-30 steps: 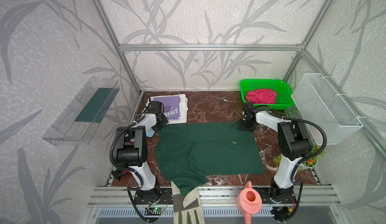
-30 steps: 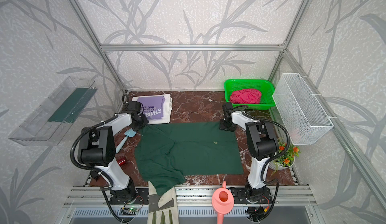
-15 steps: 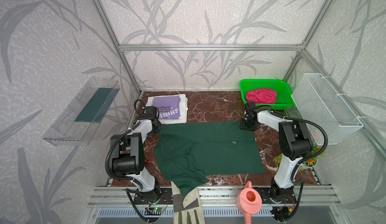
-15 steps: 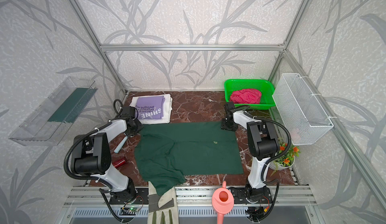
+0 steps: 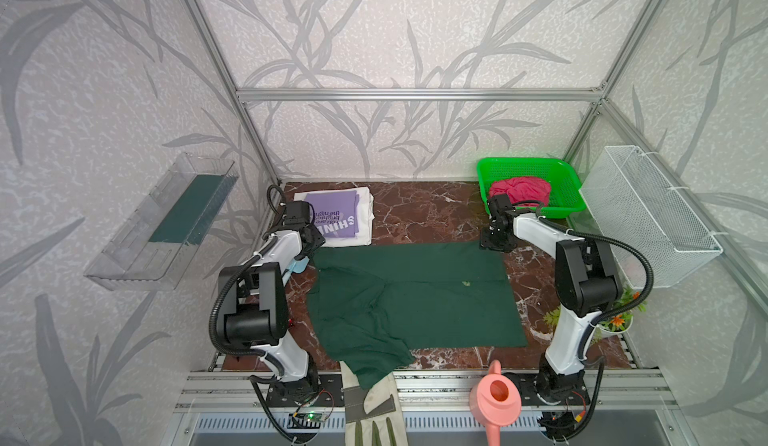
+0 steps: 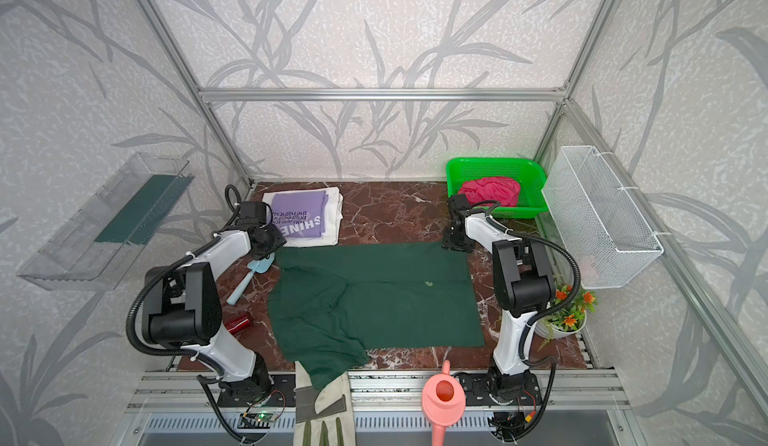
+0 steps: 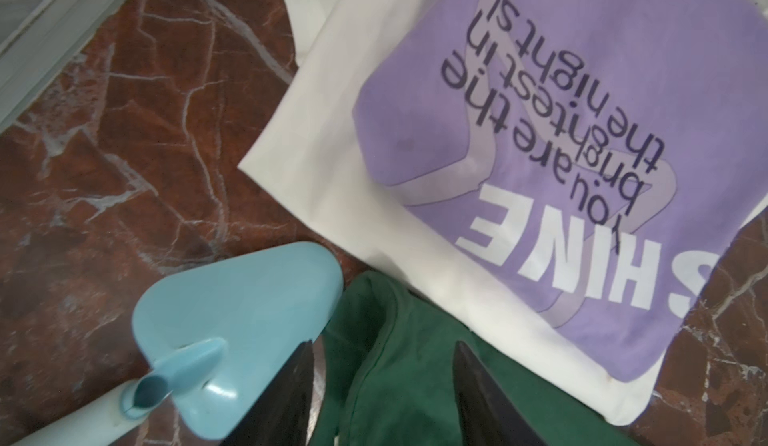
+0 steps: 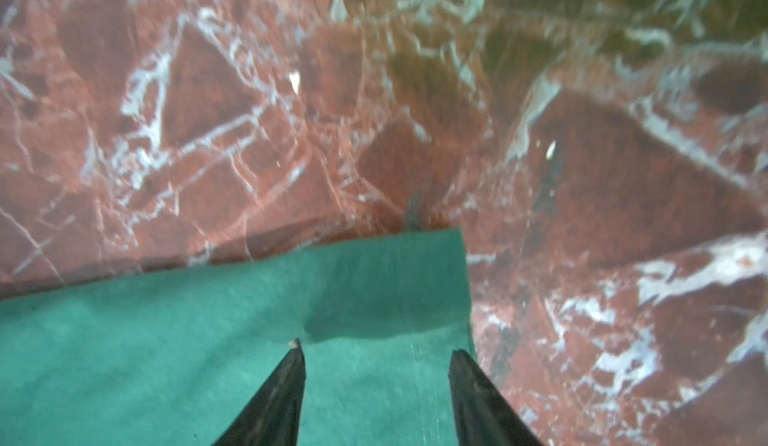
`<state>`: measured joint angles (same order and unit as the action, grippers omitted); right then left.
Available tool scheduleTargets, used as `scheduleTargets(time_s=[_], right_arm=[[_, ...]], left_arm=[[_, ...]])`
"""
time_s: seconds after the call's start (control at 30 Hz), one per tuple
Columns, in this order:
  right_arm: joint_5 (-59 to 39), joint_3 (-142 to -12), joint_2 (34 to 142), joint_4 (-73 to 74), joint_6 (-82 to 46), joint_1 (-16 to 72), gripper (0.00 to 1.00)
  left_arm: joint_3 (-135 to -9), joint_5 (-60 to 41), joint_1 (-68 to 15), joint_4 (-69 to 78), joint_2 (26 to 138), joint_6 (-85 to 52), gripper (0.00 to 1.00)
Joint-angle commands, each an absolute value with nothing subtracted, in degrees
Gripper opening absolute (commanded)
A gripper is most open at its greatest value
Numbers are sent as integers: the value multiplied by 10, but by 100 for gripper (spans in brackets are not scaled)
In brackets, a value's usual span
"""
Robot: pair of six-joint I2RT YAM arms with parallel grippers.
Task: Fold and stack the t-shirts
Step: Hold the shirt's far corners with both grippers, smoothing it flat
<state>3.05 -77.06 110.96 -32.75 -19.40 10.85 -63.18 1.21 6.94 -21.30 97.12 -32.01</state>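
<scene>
The dark green t-shirt [image 5: 415,294] lies spread flat across the middle of the table [image 5: 424,211]. Its near left part is bunched and hangs over the front edge onto a beige glove [image 5: 368,412].

My left gripper [image 7: 382,343] stands at the shirt's far left corner. Its fingers are spread, and the green cloth lies loose between them, not pinched. My right gripper [image 8: 377,351] stands at the far right corner with its fingers likewise apart over the cloth. The shirt's edge ends just ahead of them on bare marble.

The lilac t-shirt [image 7: 582,132] lies folded on top of the folded white t-shirt [image 7: 332,152] in the table's far left corner. The white one meets the green shirt's far edge. My left wrist view reads the print, "SHINE" with smaller lines above it, which both top views show only small.

A pale blue trowel [image 7: 237,327] lies just beside my left fingers. In a top view its handle shows in full, and a small red object [image 6: 237,323] lies near my left arm. Neither wrist view shows that object.

The pink-red t-shirt [image 5: 519,188] sits crumpled in the green basket [image 5: 523,167] at the far right corner. A white wire basket [image 5: 648,215] hangs on the right wall, and I cannot tell what is in it. A clear bin [image 5: 137,256] on the left wall holds a flat dark green sheet [image 5: 191,211]. A pink watering can [image 5: 496,402] stands at the front edge, and a potted plant [image 5: 615,319] stands at the right edge.
</scene>
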Motion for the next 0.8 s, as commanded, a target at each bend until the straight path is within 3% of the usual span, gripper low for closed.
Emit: scheduleTargets(time_s=[0.0, 0.17, 0.27, 0.47, 0.57, 0.77], right_arm=[[40, -784, 1130, -344, -187, 102, 60], [32, -799, 1150, -353, -188, 98, 61], [28, -806, 1159, -357, -192, 97, 61], [39, -834, 1180, -379, -193, 96, 59], [26, -838, 1186, -382, -190, 92, 49], [10, -821, 1174, -366, -177, 82, 20]], left_arm=[[-651, -6, 71, -224, 1000, -307, 54], [-660, -5, 69, -235, 1026, -309, 53], [-652, 2, 69, -234, 1026, -316, 45], [-651, -8, 68, -232, 1035, -324, 14], [-652, -10, 69, -234, 1033, -324, 0], [-650, -6, 69, -249, 1001, -315, 0]])
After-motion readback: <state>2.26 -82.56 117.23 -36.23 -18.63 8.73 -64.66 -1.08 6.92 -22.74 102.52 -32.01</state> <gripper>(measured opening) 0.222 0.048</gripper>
